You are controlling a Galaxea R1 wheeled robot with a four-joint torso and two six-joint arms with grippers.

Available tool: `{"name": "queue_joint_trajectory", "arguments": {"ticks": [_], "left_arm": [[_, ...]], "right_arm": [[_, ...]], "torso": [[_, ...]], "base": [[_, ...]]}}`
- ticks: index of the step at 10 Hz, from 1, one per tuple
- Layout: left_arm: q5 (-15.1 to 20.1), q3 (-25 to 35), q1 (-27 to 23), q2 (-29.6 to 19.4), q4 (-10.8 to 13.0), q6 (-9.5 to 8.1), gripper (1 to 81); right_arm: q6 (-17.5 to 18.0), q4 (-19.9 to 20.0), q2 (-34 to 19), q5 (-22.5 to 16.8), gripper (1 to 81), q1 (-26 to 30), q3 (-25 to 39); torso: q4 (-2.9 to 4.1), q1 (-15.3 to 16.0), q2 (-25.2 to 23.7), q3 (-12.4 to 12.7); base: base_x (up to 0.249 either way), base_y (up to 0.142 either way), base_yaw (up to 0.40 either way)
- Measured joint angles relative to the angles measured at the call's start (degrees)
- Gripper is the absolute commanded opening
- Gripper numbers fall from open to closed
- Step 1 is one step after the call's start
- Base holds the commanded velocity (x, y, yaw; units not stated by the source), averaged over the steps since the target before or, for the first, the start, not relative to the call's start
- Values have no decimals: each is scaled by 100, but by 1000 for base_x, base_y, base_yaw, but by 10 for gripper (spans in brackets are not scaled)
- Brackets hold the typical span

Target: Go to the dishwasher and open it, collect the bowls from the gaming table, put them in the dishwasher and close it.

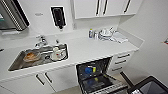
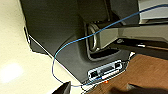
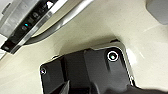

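The dishwasher (image 1: 100,75) stands open under the white counter, its door lowered toward me and its dark wire rack showing. A blue bowl (image 1: 88,70) sits in that rack, and a smaller blue patch (image 1: 96,79) shows lower on the door side; I cannot tell what it is. In the right wrist view the dishwasher door's steel edge with control panel and bar handle (image 3: 30,23) hangs over cream floor, close to my right gripper (image 3: 100,90). My left gripper (image 2: 96,89) hangs low beside my dark base. The gaming table is out of view.
A steel sink (image 1: 37,58) with dishes is set in the counter (image 1: 87,48) left of the dishwasher. Bottles and stacked dishes (image 1: 106,33) stand at the back right. White drawers (image 1: 121,61) stand right of the dishwasher. A blue cable (image 2: 75,41) trails across my base.
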Motion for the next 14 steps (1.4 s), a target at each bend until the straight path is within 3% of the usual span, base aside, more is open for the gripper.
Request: {"name": "queue_joint_trajectory", "arguments": {"ticks": [3,6,8,14], "left_arm": [[-168,-4,91,-44,0,0,811],[-184,-4,91,-39,0,0,811],[-188,-1,107,-24,2,0,811],[-330,-4,177,-26,2,0,811]], "right_arm": [[-122,-6,-48,514,811,-868,-187],[-166,-138,350,805,811,-1243,-813],[-177,-282,744,906,811,-1445,-1025],[-188,-405,1093,945,811,-1654,-1769]], "torso": [[0,144,-253,0],[0,514,-848,2],[0,765,-1250,5],[-2,1532,-2476,11]], "base": [[0,0,0],[0,0,0],[0,0,0],[0,0,0]]}}
